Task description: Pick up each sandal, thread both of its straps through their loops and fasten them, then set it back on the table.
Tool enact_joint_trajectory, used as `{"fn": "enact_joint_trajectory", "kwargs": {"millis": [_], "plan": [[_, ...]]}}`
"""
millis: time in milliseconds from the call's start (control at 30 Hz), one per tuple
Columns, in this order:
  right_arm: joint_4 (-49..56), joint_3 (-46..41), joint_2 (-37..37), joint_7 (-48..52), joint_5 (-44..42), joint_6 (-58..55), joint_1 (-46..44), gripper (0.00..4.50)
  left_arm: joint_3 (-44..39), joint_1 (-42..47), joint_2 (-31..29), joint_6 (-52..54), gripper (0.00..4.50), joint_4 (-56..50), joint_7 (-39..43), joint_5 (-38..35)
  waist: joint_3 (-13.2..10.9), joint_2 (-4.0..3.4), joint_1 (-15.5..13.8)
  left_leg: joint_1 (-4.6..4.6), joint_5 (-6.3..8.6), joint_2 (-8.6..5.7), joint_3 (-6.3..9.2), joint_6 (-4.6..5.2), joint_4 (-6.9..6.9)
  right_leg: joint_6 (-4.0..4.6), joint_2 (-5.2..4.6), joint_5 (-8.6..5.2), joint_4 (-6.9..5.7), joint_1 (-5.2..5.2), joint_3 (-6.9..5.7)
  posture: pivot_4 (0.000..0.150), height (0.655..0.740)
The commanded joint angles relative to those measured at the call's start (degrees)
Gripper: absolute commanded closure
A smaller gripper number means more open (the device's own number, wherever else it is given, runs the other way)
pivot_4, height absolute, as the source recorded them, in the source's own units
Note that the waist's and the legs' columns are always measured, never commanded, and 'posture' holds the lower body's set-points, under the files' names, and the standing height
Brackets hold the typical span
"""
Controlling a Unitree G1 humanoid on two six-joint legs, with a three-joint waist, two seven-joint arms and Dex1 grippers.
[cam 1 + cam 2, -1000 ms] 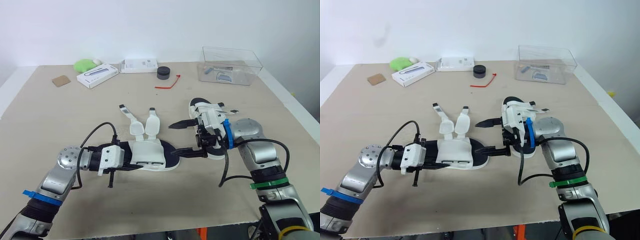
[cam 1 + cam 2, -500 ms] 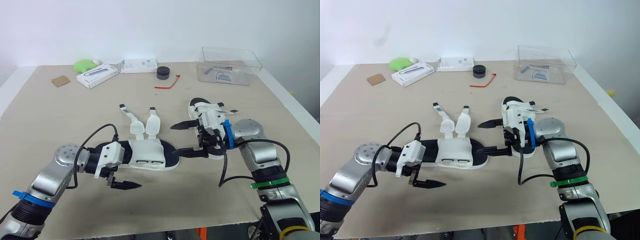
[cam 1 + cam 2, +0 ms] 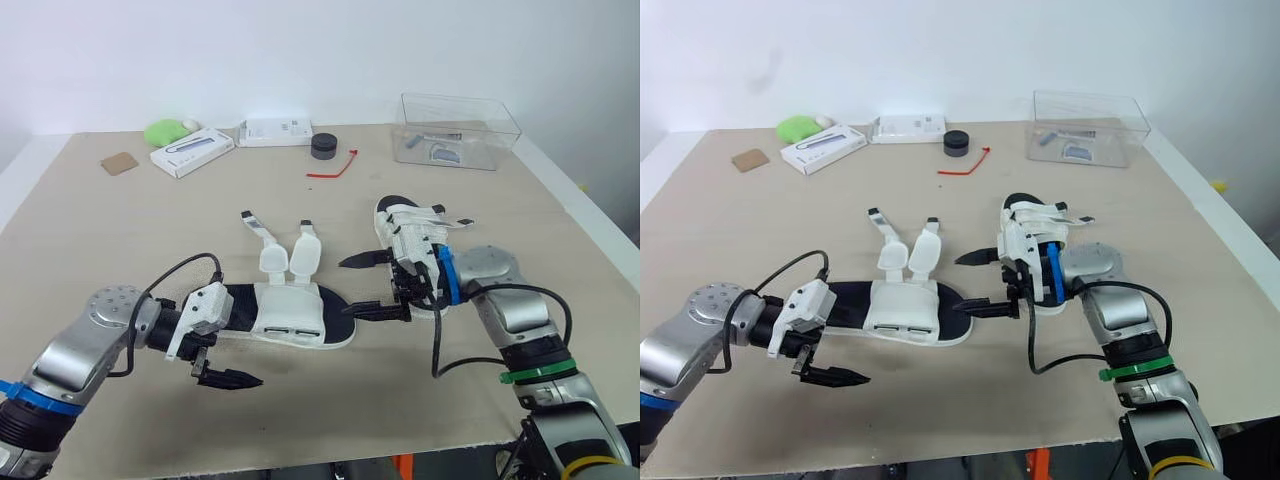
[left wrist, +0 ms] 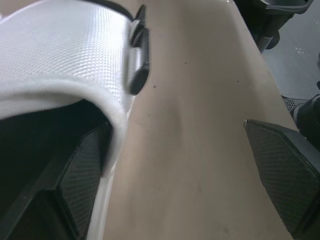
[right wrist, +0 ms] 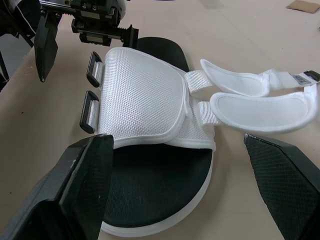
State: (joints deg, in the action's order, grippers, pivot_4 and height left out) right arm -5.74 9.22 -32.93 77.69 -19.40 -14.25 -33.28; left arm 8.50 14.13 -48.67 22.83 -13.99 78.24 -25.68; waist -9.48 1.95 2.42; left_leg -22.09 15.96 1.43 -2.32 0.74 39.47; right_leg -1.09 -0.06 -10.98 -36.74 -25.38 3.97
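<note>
A sandal [image 3: 292, 312] with a black sole and white mesh upper lies flat mid-table, its two straps [image 3: 283, 252] unthreaded and splayed away from the loops [image 5: 91, 86]. My left gripper [image 3: 248, 342] is open at its heel end; one finger [image 4: 84, 172] is above the sole beside the upper, the other finger [image 3: 230, 379] is over bare table. My right gripper [image 3: 368, 287] stands open at the toe end, holding nothing. The second sandal [image 3: 408, 222] lies just behind that gripper, partly hidden by it.
At the back of the table [image 3: 120, 230] stand a clear plastic box [image 3: 460, 130], two white boxes [image 3: 193, 150] [image 3: 280, 130], a black round lid [image 3: 324, 146], a red tie [image 3: 335, 168], a green object [image 3: 168, 130] and a brown card [image 3: 120, 162].
My left gripper went from shut at the sandal's heel to open and drew back a little toward the near left. The right gripper stayed open, nearly still.
</note>
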Motion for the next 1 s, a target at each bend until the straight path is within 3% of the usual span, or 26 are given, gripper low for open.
{"fn": "enact_joint_trajectory", "kwargs": {"millis": [33,133,233,300,467,633,800,1000], "plan": [[3.49,-0.46,-0.98,0.64,-1.48,-1.37,-0.14,0.00,-2.49,1.69,-1.83,-3.80,0.03,5.43,2.01,1.43,0.00,0.00,0.00,0.02,0.00,0.00,0.00,0.00,0.00,0.01,0.00,0.00,-0.02,0.00,0.01,0.150,0.7400],[5.50,-0.44,-1.41,0.97,-2.32,-2.88,0.80,0.00,-3.83,4.11,-3.18,-3.83,0.03,10.52,3.56,1.05,0.00,0.01,0.00,0.06,-0.01,0.00,0.01,-0.01,0.01,0.09,0.10,-0.05,-0.13,0.00,-0.02,0.150,0.7400],[9.83,0.67,-2.41,1.63,-3.80,-6.77,2.35,0.85,-4.60,7.64,-4.38,-2.46,0.00,14.09,5.39,0.32,0.00,0.01,0.00,0.09,-0.01,0.01,0.02,-0.01,0.01,0.22,0.18,-0.14,-0.24,-0.02,-0.08,0.150,0.7400],[11.88,1.87,-2.78,1.07,-3.44,-8.37,3.09,1.70,-4.62,9.98,-4.42,-1.51,0.00,16.13,5.86,0.23,0.00,0.01,0.00,0.09,-0.01,0.07,0.02,-0.01,0.01,0.26,0.21,-0.17,-0.26,-0.03,-0.12,0.150,0.7400],[13.19,5.90,-2.18,-3.34,0.56,-9.79,4.21,4.31,-4.27,15.36,-1.29,-6.79,0.00,24.09,3.52,3.92,0.00,0.01,-0.03,0.08,0.00,0.05,0.03,-0.01,0.02,0.31,0.25,-0.19,-0.29,-0.02,-0.19,0.150,0.7400],[11.11,8.16,-0.82,-7.32,4.09,-9.18,4.73,4.41,-2.94,18.77,4.07,-9.62,0.00,32.61,0.85,7.23,0.00,0.02,-0.04,0.04,0.00,0.03,0.00,-0.02,0.03,0.33,0.25,-0.18,-0.30,-0.04,-0.19,0.150,0.7400],[11.94,10.16,0.40,-8.31,5.34,-9.77,3.72,4.41,-1.07,21.38,5.50,4.57,0.00,33.15,4.15,4.44,-0.03,0.08,0.05,-0.06,0.00,0.03,0.04,-0.02,0.10,0.31,0.26,-0.18,-0.31,-0.06,-0.23,0.150,0.7400],[11.25,10.77,1.80,-9.51,6.46,-9.28,2.63,4.41,-0.06,23.34,6.57,9.30,0.00,32.65,6.24,4.19,-0.03,0.08,0.11,-0.04,0.00,0.06,0.09,-0.02,0.10,0.33,0.33,-0.19,-0.33,-0.06,-0.26,0.150,0.7400]]}}
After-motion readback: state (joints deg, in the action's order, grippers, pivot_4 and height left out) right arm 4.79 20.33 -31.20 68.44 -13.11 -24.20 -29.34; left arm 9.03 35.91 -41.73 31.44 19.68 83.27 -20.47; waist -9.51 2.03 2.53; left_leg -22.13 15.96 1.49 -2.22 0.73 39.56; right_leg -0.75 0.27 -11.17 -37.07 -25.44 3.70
